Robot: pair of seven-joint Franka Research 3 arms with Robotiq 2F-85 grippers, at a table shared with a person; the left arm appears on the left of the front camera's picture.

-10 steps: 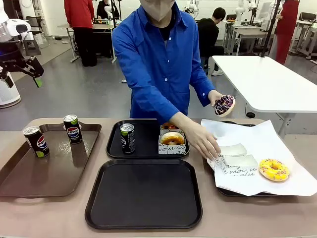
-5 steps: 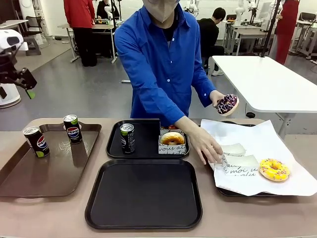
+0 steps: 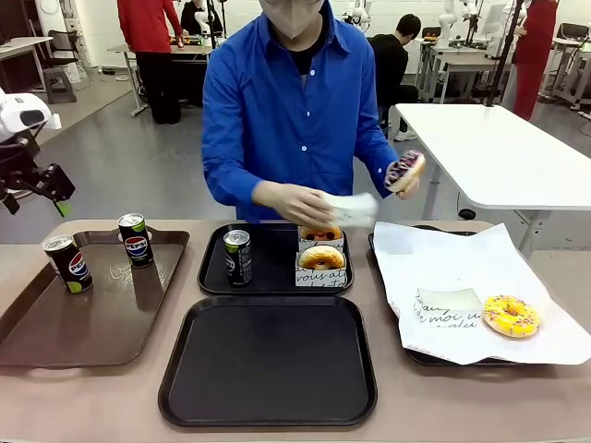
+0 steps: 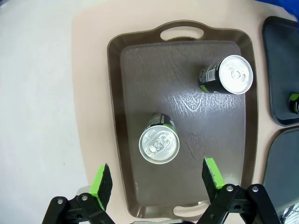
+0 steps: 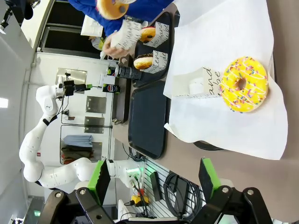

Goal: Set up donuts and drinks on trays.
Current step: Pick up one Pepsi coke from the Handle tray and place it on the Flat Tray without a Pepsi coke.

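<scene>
Two Pepsi cans (image 3: 137,240) — upright — on brown tray (image 3: 92,323).

Left tool (image 4: 157,176) and right tool (image 5: 153,173) hover, jaws wide apart.

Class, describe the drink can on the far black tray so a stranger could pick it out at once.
Mid-table lie a near black tray and a far black tray; take the far one, nearest the person. The can stands upright on its left part, beside two sleeved donuts. It is the lone can there; the other two cans stand on the brown tray.
</scene>
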